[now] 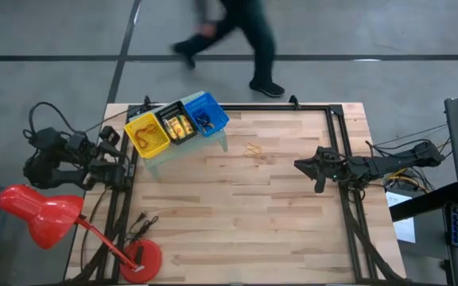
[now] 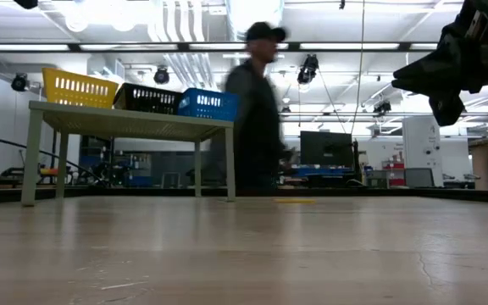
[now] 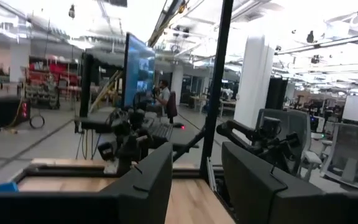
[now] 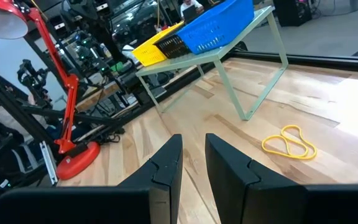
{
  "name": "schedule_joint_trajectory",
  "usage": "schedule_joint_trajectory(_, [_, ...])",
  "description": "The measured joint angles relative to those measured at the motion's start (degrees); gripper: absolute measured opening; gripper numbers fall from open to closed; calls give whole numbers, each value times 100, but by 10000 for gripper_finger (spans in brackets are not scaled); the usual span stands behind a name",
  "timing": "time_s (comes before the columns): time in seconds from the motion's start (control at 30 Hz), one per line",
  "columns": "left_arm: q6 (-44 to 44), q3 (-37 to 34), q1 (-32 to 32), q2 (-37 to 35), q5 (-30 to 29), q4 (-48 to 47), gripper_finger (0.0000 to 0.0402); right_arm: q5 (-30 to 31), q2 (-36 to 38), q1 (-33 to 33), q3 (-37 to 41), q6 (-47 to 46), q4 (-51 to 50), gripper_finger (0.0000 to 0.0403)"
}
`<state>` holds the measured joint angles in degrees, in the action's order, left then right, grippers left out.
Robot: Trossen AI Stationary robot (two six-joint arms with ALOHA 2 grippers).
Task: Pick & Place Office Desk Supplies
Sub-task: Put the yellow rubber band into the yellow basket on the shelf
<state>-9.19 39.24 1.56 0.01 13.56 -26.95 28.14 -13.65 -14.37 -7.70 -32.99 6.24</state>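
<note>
While the left gripper [image 1: 122, 171] moves high above the table's left edge, fingers apart, rubber bands [image 1: 253, 148] lie near the far edge beside the riser [image 1: 188, 151]; the right gripper [image 1: 300, 165], nearer, slightly parted, empty, hovers right of them.

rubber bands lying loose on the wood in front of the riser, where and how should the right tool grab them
The thin yellow-orange rubber bands lie flat in overlapping loops on the bare wooden table. Probably best to come straight down from above with the right tool and pinch where the loops cross, since that catches several strands. From the side, nothing stands tall enough to grip.
</note>
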Motion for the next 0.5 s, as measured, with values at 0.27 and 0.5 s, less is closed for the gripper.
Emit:
schedule_joint_trajectory(0.27, [-478,-751,0,-8,-30,345,143,0,0,0,0,0,0,68])
schedule_joint_trajectory(0.5, [-740,-1983,0,-2,-55,2148,143,0,0,0,0,0,0,68])
